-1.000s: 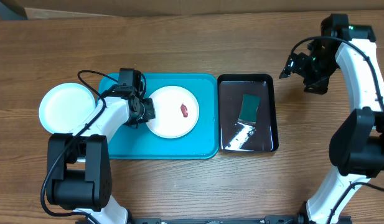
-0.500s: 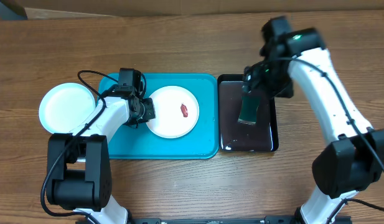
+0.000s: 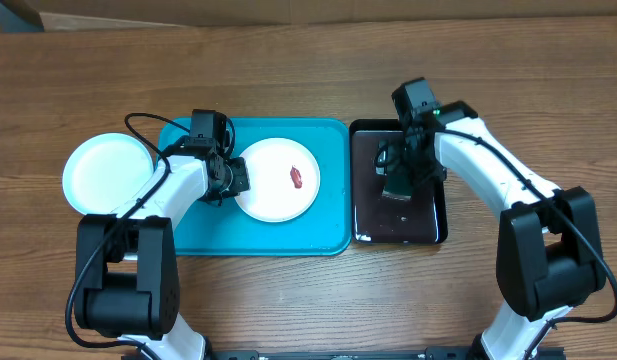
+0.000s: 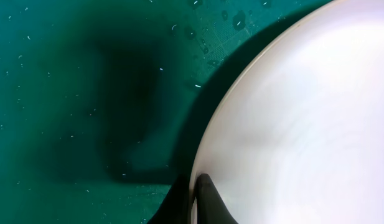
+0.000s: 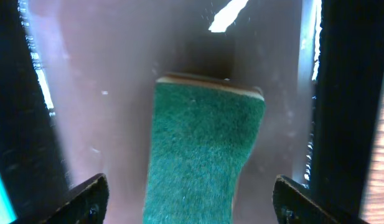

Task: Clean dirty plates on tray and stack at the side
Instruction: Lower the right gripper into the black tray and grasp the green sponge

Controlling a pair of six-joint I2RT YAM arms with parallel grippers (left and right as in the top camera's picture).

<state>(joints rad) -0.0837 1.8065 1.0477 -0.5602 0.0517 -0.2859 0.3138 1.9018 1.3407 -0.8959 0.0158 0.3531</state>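
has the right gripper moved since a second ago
Yes: the right gripper swung left, from outside the black tray's right rim to above the sponge.

The left arm point(image 3: 178, 190) bends at its elbow and stretches in toward the middle. The left gripper point(image 3: 231, 178) sits low and points down. In the left wrist view 2 dark fingertips show, shut on the plate's rim. The right arm point(image 3: 488, 175) bends in from the right side. The right gripper point(image 3: 403, 178) points down, and its 2 fingers point(image 5: 92, 196) are spread wide apart, holding nothing.
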